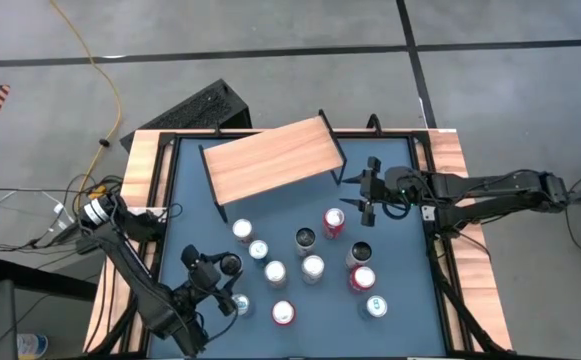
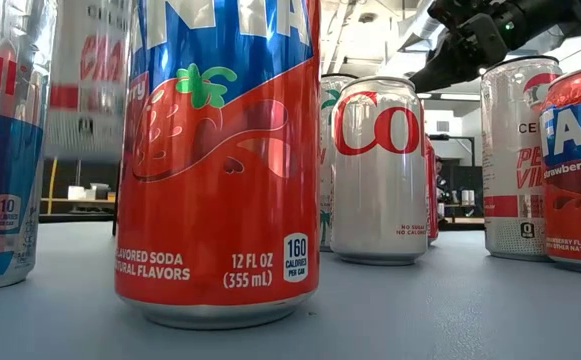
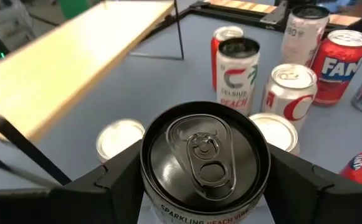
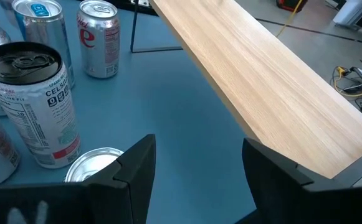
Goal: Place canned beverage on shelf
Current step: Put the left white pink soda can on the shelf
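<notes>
Where "SPARKLING PEACH" reads, left jaws grip can point(image 3: 204, 158).

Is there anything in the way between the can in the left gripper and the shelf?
Yes. The left gripper is closed around a black-topped can at the table's near left. Between it and the shelf, two silver-topped cans stand on the table; lifting the can over them would avoid them.

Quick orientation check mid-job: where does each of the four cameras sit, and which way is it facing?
High: overhead, straight down on shelf, cans, both arms.
Low: tabletop level, facing a strawberry soda can; one gripper above.
Left wrist: on the left gripper, its fingers around a black-topped can.
Right wrist: on the open right gripper, facing the shelf.
Shared: both wrist views show the shelf's wooden top.
</notes>
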